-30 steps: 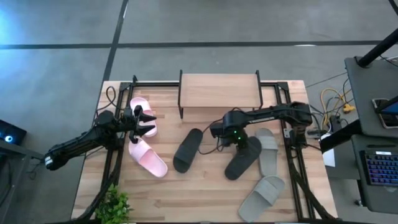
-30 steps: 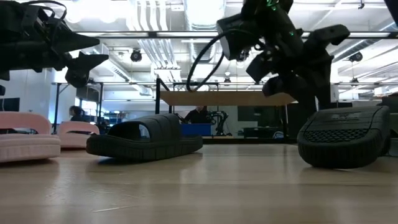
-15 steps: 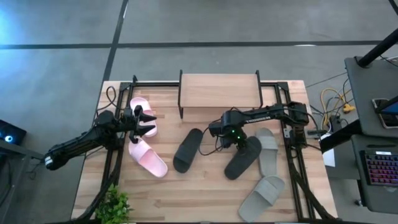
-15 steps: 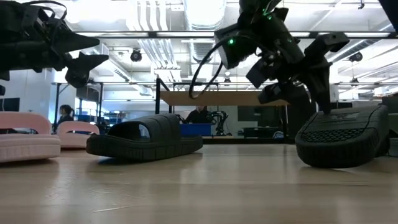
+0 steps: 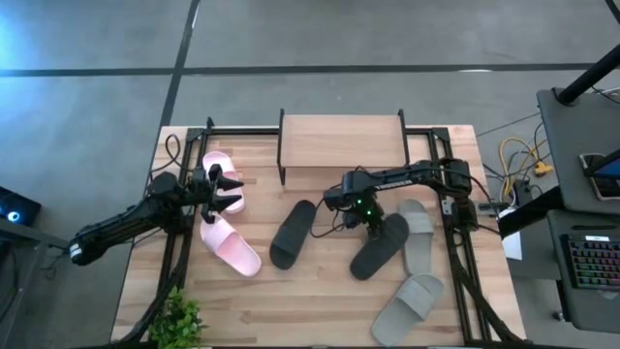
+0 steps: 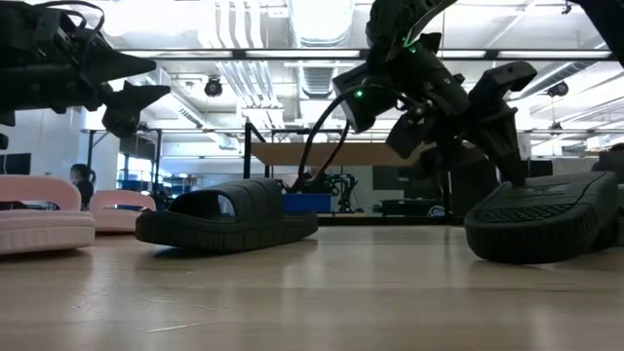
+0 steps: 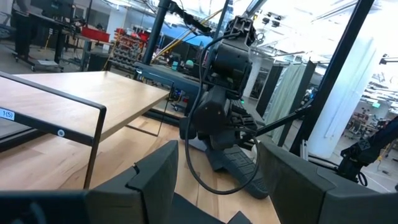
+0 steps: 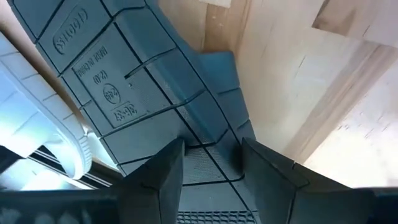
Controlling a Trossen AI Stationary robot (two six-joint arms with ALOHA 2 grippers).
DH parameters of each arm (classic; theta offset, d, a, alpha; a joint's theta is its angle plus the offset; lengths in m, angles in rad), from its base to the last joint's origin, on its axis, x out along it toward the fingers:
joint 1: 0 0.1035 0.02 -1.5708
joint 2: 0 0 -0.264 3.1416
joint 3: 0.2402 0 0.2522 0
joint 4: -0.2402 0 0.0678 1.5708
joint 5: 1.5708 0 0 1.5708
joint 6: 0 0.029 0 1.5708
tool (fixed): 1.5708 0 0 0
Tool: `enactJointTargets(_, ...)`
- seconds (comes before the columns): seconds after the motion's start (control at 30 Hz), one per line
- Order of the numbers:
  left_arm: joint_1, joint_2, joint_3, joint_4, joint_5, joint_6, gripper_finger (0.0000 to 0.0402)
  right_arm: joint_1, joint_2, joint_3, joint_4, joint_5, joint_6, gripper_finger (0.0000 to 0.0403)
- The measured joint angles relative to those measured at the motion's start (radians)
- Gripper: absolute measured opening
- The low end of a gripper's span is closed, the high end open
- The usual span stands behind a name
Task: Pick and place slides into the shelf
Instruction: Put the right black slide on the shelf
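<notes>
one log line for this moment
right claw: shut on black slide, tilted | left claw: open, above pink slides | shelf: top bare

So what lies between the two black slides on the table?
In the high view, bare table and a loop of black cable separate the left black slide from the right black slide; the right gripper sits at the latter's end.

Grey slide [image 6: 614, 230] — cut by frame edge

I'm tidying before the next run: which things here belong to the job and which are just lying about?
Job:
black slides
pink slides
grey slides
shelf

Lying about:
potted plant
keyboard
yellow cables
</notes>
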Motion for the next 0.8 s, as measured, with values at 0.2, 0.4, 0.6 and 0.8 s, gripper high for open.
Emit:
enactJointTargets(0.2,0.0,0.0,0.0,0.001,0.0,0.0,0.0208,0.007,-0.011,-0.004,-0.061,-0.01,0.033,0.0124)
enactJointTargets(0.4,0.0,0.0,0.0,0.001,0.0,0.0,0.0208,0.027,-0.024,-0.004,-0.13,0.006,0.064,0.0044)
enactJointTargets(0.6,0.0,0.0,0.0,0.0,0.0,0.0,0.0208,0.067,-0.082,-0.003,-0.13,0.059,0.116,0.0009)
enactJointTargets(0.8,0.0,0.0,0.0,0.0,0.0,0.0,0.0208,0.093,-0.168,0.029,-0.12,0.131,0.234,0.0008)
